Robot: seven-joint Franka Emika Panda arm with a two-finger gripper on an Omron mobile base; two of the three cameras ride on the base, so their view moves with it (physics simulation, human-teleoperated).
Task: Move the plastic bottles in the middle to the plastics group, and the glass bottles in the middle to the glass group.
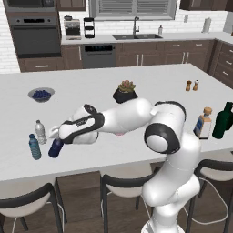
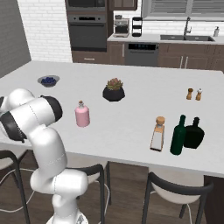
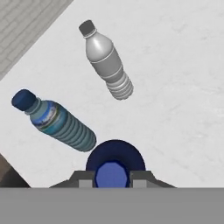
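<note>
We see the navy-blue bottle (image 1: 55, 148) tilted near the front left edge of the white surface (image 1: 150, 84), with the tool (image 1: 56, 133) right above it. In the hand view the navy-blue bottle (image 3: 114, 163) sits between the two dark fingertips (image 3: 82, 179), which press against its cap on both sides, so we read the tool (image 3: 112, 178) as clamped on the bottle. Just beside it stand the teal-blue water bottle (image 1: 34, 146) and the clear water bottle (image 1: 41, 132), both upright and a little apart from each other.

Farther toward the middle, in the right base view, the pale-pink bottle (image 2: 82, 114) stands alone on the surface. Well to the right, the square clear bottle (image 2: 158, 134) with its cork top stands just beside the tall dark green bottle (image 2: 178, 135), with a squat dark bottle (image 2: 193, 133) behind that. Beyond lie a potted succulent (image 2: 114, 89), a bowl of blue berries (image 2: 48, 80) and two small shakers (image 2: 194, 94).
</note>
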